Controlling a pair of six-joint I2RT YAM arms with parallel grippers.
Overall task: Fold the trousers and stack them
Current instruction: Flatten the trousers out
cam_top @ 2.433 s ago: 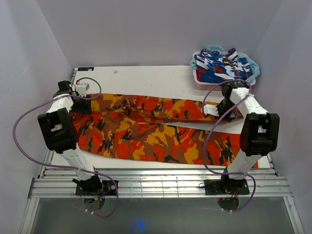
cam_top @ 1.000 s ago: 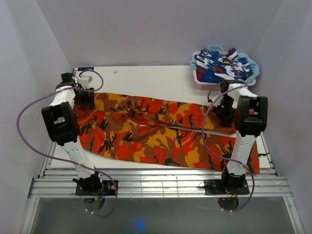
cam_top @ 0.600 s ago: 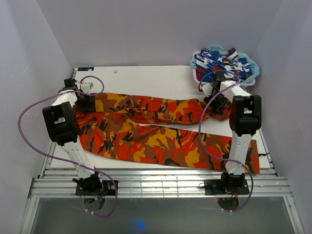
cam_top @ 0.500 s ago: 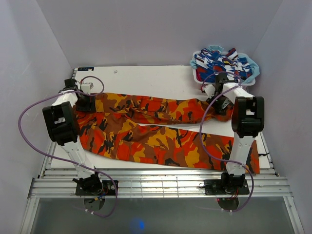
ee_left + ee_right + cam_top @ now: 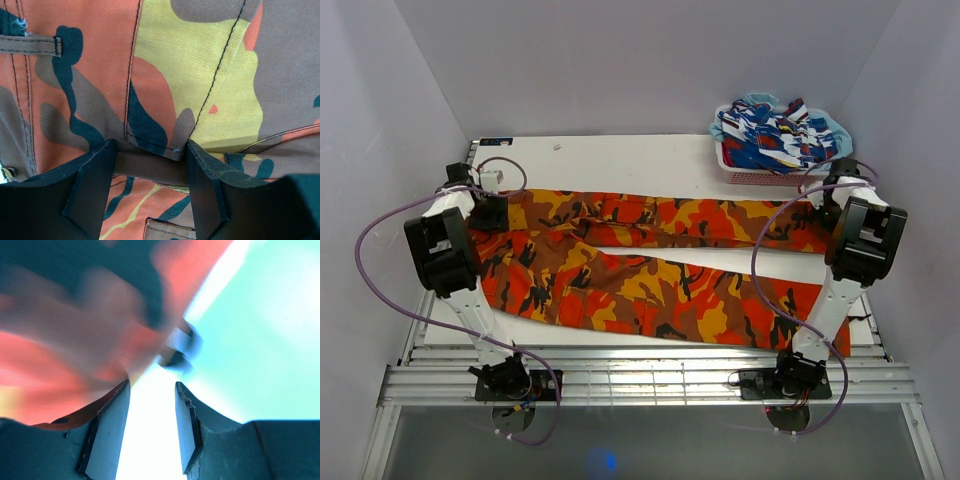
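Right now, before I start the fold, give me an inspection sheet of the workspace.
Surface: white table, mostly under fabric.
Job's things: trousers spread out, waist at the left, both legs running right, far leg pulled straight.
Clutter: basket of blue, white and red clothes in the far right corner, just beyond the far leg.
Grippers: left gripper has its fingers part open at the waist end; right gripper at the far leg's end, view blurred, grip unclear.
Cables: purple cables loop off both arms.
Surroundings: plain walls, metal rails at the near edge.
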